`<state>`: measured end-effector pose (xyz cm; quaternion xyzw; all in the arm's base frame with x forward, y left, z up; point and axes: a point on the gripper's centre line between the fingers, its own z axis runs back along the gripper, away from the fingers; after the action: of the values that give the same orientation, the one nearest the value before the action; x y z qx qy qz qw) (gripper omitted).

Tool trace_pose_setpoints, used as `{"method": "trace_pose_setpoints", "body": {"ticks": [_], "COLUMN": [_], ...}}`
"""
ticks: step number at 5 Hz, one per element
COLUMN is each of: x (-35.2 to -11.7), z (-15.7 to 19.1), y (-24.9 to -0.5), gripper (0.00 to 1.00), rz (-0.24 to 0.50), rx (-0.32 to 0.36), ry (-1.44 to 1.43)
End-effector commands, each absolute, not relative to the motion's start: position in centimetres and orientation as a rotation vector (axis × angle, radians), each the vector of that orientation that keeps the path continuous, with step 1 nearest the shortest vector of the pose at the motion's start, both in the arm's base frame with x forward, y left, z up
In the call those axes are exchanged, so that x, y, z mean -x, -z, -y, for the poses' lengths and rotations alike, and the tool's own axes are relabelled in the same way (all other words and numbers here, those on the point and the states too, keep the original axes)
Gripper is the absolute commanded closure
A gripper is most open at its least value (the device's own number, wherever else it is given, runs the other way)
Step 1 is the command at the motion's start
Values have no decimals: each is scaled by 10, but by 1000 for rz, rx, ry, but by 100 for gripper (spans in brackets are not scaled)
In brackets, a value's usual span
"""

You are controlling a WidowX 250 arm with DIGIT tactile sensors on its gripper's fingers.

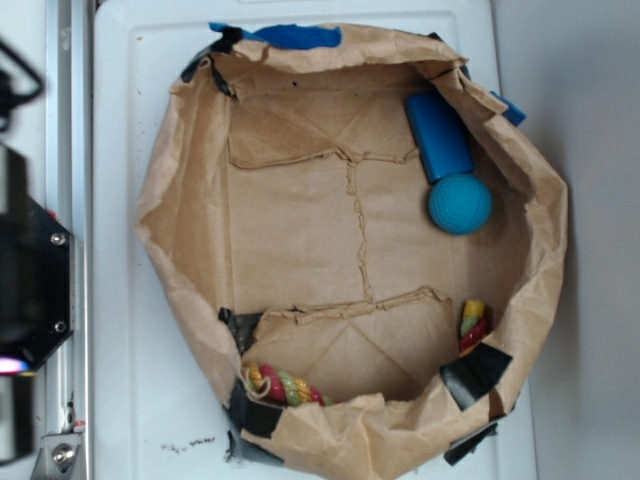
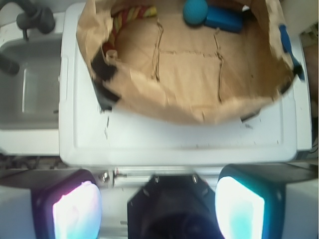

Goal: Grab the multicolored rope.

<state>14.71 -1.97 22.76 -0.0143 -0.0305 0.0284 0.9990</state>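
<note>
The multicolored rope (image 1: 285,386) lies along the paper bag's (image 1: 160,230) lower wall, partly hidden. Judged soft, light and pliable; the exposed twisted middle suits gripping. Gripper (image 2: 158,209) at lower frame, jaws apart, empty.

A white, smooth-topped appliance (image 1: 130,300) fills most of the exterior view, its surface scuffed with small dark specks near the lower edge. A metal rail (image 1: 72,200) with screws runs down its left side. To the right lies a plain pale grey surface (image 1: 600,120), evenly lit. In the wrist view the white top shows a raised rim and a rounded corner, and beside it on the left sits a shallow grey sink basin (image 2: 27,84) with a dark faucet (image 2: 32,17) above it. Light is soft and diffuse, casting only faint shadows on the white surface
</note>
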Motion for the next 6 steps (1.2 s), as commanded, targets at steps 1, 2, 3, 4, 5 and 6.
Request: {"method": "trace_pose_setpoints", "body": {"ticks": [1,2,3,4,5,6], "x": [-196,-213,-226,-240,-240,-240], "z": [20,13,8,-2,-2,-2], "y": [-228,-211,-190,-179,-179,-179], "gripper": [0,0,0,0,0,0], "rz": [105,106,99,84,84,84], "rx": [51,106,197,228,228,228], "ry": [-135,-121,-64,-85,-85,-85]}}
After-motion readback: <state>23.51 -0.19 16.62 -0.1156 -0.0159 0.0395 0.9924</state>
